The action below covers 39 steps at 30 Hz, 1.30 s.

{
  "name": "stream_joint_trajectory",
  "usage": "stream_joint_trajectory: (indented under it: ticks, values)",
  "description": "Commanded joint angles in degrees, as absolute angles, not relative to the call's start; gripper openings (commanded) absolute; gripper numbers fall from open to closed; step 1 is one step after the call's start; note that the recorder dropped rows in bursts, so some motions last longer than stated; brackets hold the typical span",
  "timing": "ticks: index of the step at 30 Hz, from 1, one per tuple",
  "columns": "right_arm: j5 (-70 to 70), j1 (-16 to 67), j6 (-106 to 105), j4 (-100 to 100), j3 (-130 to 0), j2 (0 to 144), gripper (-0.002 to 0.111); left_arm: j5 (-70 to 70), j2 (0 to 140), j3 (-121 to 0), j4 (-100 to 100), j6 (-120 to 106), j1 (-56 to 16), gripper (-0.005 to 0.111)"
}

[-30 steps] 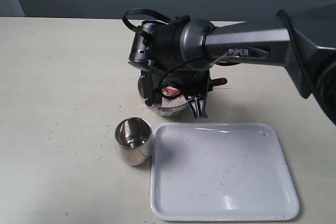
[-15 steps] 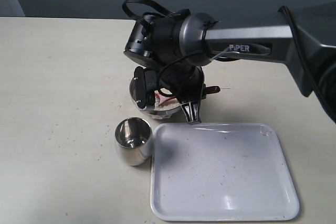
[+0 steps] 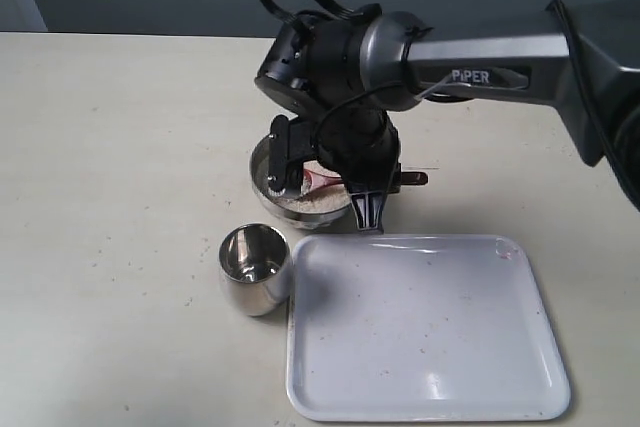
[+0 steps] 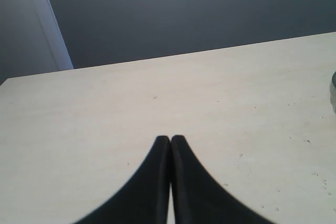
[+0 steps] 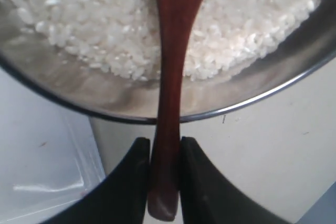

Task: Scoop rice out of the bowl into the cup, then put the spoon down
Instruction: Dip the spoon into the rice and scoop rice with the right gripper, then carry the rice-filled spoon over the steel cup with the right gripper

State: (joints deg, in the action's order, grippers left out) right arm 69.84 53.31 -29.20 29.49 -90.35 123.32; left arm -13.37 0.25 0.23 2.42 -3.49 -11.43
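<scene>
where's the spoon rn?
Exterior view, centre: the wooden spoon is clamped by its handle in the right claw, reaching over the rice in the steel bowl, just beyond the cup.

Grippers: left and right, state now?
Left gripper: closed, holding nothing.
Right gripper: closed on the spoon handle; the spoon reaches over the rice in the bowl.

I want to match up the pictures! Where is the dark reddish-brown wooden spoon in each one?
Exterior view: the dark reddish-brown wooden spoon sits in the wide shiny steel bowl of white rice, handle past its rim.
Left wrist view: not in it.
Right wrist view: its handle runs from the rice to the right gripper.
Shared landmark: the pale beige table shows in all three.
</scene>
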Motion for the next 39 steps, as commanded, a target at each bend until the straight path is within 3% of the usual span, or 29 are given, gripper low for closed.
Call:
stream_joint_trajectory:
  ticks: [1,13,39]
  values:
    - [70.0,51.9,-28.9,28.1,-90.8,122.9,0.0,-13.3,0.0,0.0,2.5,-3.1,-11.6,0.001]
    - [70.0,48.6,-32.2,14.7,-96.4,122.8,0.0,-13.3,0.0,0.0,2.5,-3.1,-11.6,0.001]
    - [70.0,47.3,-28.6,8.4,-94.8,116.7,0.0,-13.3,0.0,0.0,2.5,-3.1,-11.6,0.001]
